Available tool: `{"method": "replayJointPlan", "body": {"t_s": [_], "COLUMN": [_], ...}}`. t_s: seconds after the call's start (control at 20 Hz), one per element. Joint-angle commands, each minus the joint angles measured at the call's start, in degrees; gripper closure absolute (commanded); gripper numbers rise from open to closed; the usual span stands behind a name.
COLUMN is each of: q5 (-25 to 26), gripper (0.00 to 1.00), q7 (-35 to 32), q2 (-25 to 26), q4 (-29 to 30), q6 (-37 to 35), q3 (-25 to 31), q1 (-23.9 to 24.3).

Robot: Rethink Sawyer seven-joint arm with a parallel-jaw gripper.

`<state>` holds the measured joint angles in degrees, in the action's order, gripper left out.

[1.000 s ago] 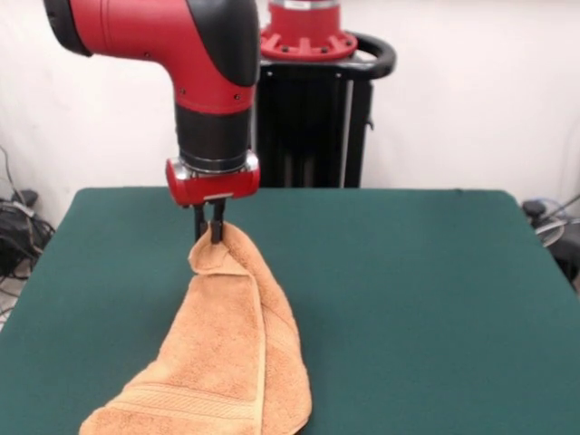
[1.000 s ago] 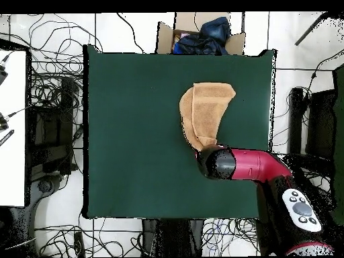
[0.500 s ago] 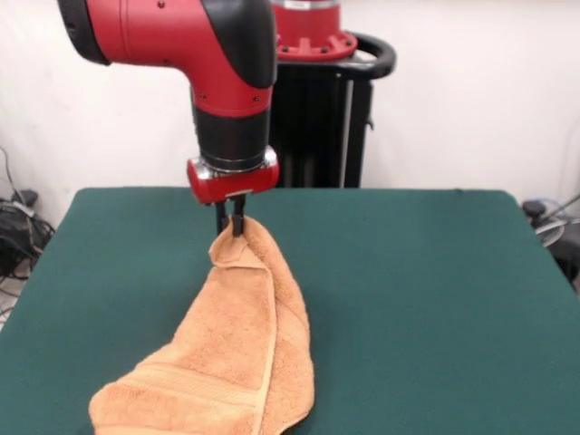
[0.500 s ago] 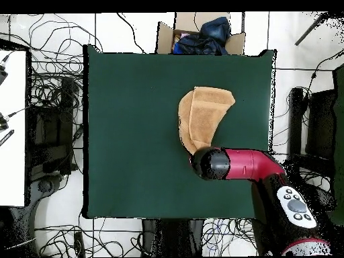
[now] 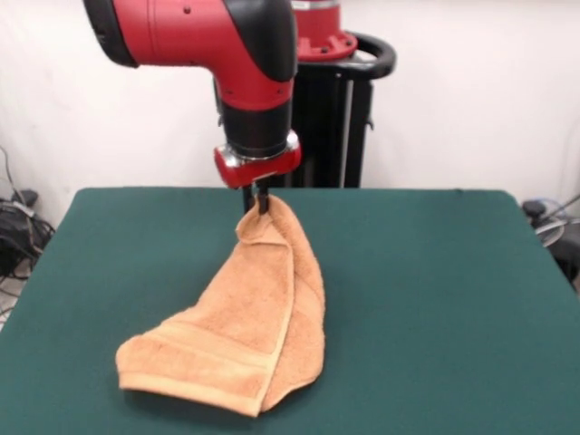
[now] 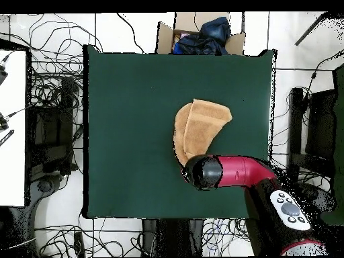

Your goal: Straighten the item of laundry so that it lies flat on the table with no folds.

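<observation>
**Towel pinched at one corner, hanging folded from the gripper**

Front view, left to right. Bare green table (image 5: 109,263) on the left, nothing on it. The towel's (image 5: 245,326) low end rests on the felt left of centre, toward the camera's edge; a woven border band runs across that end. From there the cloth rises in a narrowing wedge to a peak near the table's middle line.

At the peak, the gripper (image 5: 257,203) is closed tight on the towel's top corner, the two dark fingers close together with cloth between them. The red arm comes down from above onto that point. The held corner is off the table; the rest trails down and lies on it.

The towel is doubled lengthwise: one layer overlaps the other, with a long fold edge running from the pinch down to the lower right tip. Not flat yet.

Judgement: a corner grip makes sense here, since lifting and dragging one corner lets the cloth's own weight and the felt's friction pull the layers apart.

Overhead view agrees: towel (image 6: 198,127) right of the table's (image 6: 121,101) centre, its narrow end hidden under the arm's wrist.

Right of the towel, open felt.
</observation>
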<state>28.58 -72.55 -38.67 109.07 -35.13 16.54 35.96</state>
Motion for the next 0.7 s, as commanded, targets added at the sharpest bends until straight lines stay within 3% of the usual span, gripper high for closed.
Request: {"method": "replayJointPlan", "body": {"t_s": [0.05, 0.35, 0.7], "q5": [2.68, 2.93, 4.69], "gripper": [1.00, 1.00, 1.00], "q7": [8.52, 7.05, 4.46], "q2": [-2.64, -3.18, 1.04], "q4": [7.46, 7.72, 6.01], "q6": [-7.47, -7.25, -1.50], "q3": [5.88, 6.50, 6.70], "q1": [0.81, 0.71, 0.87]}}
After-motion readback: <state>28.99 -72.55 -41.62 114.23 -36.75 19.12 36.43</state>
